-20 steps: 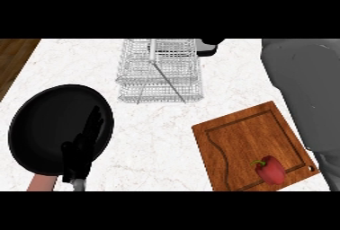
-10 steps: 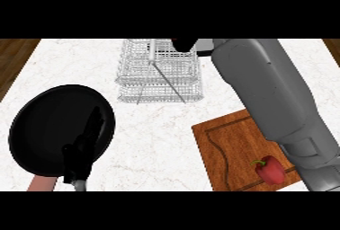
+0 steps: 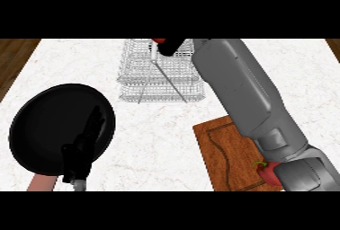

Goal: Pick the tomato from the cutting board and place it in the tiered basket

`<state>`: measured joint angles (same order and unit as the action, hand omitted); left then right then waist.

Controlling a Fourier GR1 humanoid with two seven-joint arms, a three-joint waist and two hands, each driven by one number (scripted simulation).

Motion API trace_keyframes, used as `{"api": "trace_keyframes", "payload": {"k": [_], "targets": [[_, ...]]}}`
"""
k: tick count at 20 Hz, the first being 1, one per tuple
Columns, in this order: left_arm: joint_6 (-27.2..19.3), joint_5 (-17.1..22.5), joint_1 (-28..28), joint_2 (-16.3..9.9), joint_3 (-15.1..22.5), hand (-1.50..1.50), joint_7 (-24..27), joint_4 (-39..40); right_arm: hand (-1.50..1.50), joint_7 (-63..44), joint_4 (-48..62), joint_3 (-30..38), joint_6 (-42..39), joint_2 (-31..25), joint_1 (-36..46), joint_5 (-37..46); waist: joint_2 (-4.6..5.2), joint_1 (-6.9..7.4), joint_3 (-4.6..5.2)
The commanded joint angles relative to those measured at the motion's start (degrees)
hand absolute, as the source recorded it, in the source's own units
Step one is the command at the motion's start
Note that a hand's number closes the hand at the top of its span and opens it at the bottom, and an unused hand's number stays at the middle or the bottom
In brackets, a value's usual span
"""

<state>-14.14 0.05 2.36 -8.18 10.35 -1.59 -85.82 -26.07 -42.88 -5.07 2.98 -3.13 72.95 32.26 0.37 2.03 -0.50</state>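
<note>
The right arm (image 3: 249, 103) stretches from the lower right corner up across the marble worktop (image 3: 153, 134) to the wire tiered basket (image 3: 159, 74) at the far edge. The right hand (image 3: 169, 45) shows as a dark shape above the basket's far side, with a small patch of red (image 3: 158, 40) showing at its fingers; whether the fingers are curled round it or spread cannot be told, since the hand is mostly cut off at the top.

Near of the basket and to its right lies the wooden cutting board (image 3: 222, 152), partly covered by the forearm. On the board's near right part a red bell pepper (image 3: 267, 173) with a green stem sits just beside the arm's edge, half hidden by it.

Left of the basket and nearer, a black round frying pan rests on the worktop. The left hand (image 3: 83, 146) lies over the pan's right part, its fingers straight and pointing away toward the basket, close together.
</note>
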Motion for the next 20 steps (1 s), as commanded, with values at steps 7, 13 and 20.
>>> {"api": "trace_keyframes", "payload": {"k": [7, 13, 20], "targets": [[0.0, -0.7, 1.4, 0.0, 0.1, 0.00, -2.9, 2.8, -1.50, 9.1, 5.6, 10.2, 6.7, 3.0, -0.5, -13.5, 0.31, 0.38, 0.49], [0.7, 0.0, 2.4, -1.6, -2.2, 0.00, -1.1, 3.3, -1.50, 15.8, 4.7, 16.1, 13.6, 2.1, -0.2, -16.0, 0.25, -0.26, 0.51], [0.9, 1.1, 2.5, -2.5, -4.1, 0.00, -2.4, 1.9, -1.50, 11.0, 1.3, 21.3, 20.1, -8.3, -2.6, -15.7, -0.49, -2.60, 0.47]]}}
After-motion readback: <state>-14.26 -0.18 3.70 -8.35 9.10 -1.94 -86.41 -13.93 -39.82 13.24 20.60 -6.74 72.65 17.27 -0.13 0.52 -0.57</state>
